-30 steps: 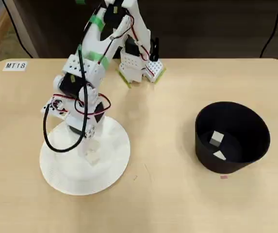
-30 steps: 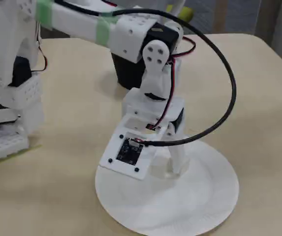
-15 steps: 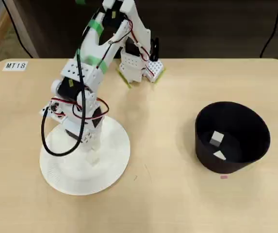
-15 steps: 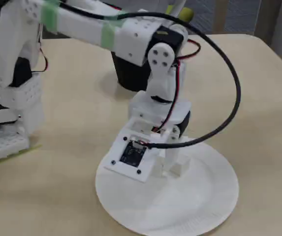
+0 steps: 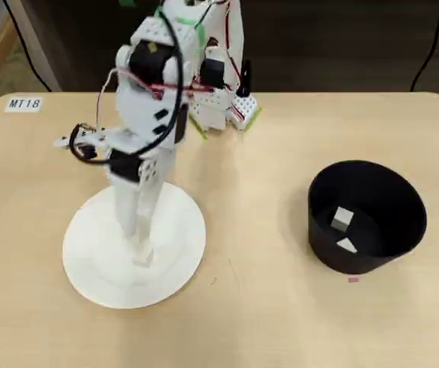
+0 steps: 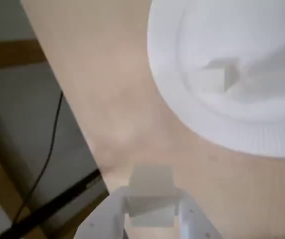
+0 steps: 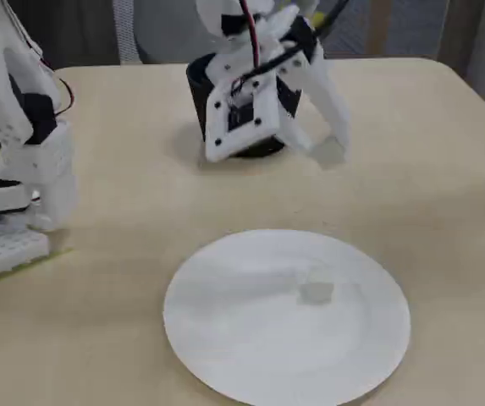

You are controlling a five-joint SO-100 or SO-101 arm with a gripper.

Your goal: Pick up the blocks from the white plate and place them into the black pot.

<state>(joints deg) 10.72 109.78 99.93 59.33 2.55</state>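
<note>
We see the gripper [image 6: 152, 219] clamped on one block [image 6: 151, 194], raised above the white plate [image 7: 225, 355] where another block [image 7: 316, 293] lies, two more sitting in the black pot [image 5: 403, 201].

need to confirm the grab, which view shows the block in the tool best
The wrist view: the held block fills the gap between the tool's fingers, close up though blurred. The fixed view shows it small at the fingertips, lifted above the white plate. In the overhead view it blends into the plate.

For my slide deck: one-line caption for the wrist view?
Jaws grip one white block above the table, another block left on the white plate.
</note>
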